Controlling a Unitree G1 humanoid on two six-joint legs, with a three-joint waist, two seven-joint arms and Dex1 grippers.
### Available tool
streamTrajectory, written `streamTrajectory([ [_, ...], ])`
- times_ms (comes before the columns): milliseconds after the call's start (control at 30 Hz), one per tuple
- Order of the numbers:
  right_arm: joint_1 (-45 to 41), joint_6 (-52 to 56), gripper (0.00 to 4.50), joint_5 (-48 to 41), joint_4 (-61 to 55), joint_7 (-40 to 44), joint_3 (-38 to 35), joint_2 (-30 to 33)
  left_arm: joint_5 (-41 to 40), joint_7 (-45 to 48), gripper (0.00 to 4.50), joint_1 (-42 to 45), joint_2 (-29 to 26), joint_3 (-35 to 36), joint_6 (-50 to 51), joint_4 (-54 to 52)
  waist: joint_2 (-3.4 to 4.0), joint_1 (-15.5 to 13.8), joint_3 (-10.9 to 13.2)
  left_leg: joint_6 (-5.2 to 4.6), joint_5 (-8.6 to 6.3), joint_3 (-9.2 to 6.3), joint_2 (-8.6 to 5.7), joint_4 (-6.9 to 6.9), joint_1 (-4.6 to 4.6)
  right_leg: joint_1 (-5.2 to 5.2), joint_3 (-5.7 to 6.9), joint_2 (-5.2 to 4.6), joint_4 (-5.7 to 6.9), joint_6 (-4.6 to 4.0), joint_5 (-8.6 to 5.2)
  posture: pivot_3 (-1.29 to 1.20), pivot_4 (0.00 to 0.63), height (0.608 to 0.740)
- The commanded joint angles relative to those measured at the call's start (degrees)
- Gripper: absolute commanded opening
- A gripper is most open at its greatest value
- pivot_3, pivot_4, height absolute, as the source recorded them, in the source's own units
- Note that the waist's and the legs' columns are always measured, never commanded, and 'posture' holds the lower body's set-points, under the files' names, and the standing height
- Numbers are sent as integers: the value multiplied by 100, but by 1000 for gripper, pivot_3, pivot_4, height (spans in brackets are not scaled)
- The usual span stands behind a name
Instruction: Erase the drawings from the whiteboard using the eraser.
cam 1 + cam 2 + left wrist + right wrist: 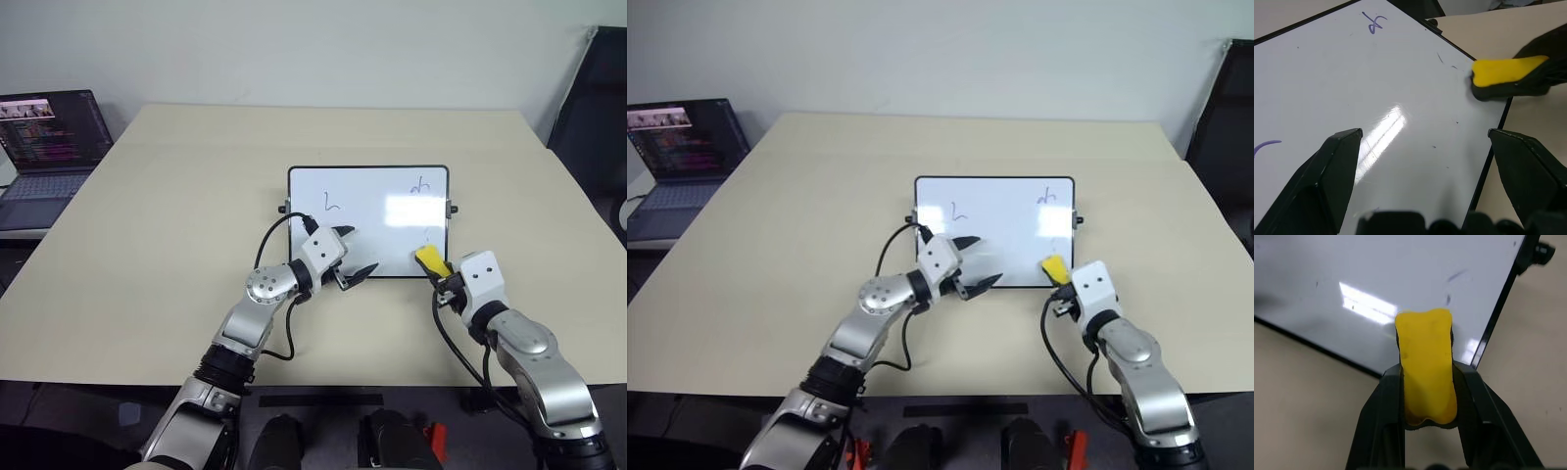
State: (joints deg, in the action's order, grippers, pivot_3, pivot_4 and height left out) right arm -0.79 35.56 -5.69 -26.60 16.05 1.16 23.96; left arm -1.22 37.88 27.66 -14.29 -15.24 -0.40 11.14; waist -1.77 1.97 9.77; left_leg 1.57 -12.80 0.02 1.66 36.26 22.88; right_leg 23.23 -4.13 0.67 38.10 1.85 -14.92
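The right pincer [438, 271] grips the eraser [431, 260] at the whiteboard's [368, 196] 5 o'clock corner (faint marks [1455, 276] remain there). The left pincer [355, 253] hovers spread wide and empty at 7 o'clock, with drawings [333, 205] at 9 and 1.

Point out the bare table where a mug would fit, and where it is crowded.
Free: the wide strip of table between the laptop and the whiteboard, and the stretch beyond the board's far edge. Crowded: the board's near edge, where the left gripper and the right gripper with the eraser work.
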Motion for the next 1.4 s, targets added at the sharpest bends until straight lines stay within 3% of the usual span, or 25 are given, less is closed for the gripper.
streamTrajectory([
  [33, -150, 47, 998, 10, -17, -6, -128, 1, -48, -34, 4500, 40, 0, 127, -25, -256, 0, 5, 0, 0, 0, 0, 0, 0, -1, 0, 0, 0, 0, 0, 0, 0, 150, 740],
  [467, -1806, -376, 998, 42, 1293, -209, -319, -305, -55, 4, 4500, 23, -26, 106, -20, -290, -1, 10, 1, -1, 1, 2, 1, 11, 5, 0, -1, 2, -4, 4, 12, 0, 150, 740],
  [933, -198, 49, 998, -209, 228, 266, -546, 44, -67, -12, 4500, -12, -76, 133, 12, -320, -2, 8, 0, -1, 1, 3, 3, 20, 3, -3, -3, 2, 0, 7, 15, 0, 150, 740],
  [1400, -1426, -1089, 998, -177, 1160, 130, -638, -193, 25, -510, 4500, 359, 10, 442, -394, -6, -4, -2, 2, -1, 0, 2, 3, 17, 11, 1, -1, 3, -12, 7, 17, 0, 150, 740],
])
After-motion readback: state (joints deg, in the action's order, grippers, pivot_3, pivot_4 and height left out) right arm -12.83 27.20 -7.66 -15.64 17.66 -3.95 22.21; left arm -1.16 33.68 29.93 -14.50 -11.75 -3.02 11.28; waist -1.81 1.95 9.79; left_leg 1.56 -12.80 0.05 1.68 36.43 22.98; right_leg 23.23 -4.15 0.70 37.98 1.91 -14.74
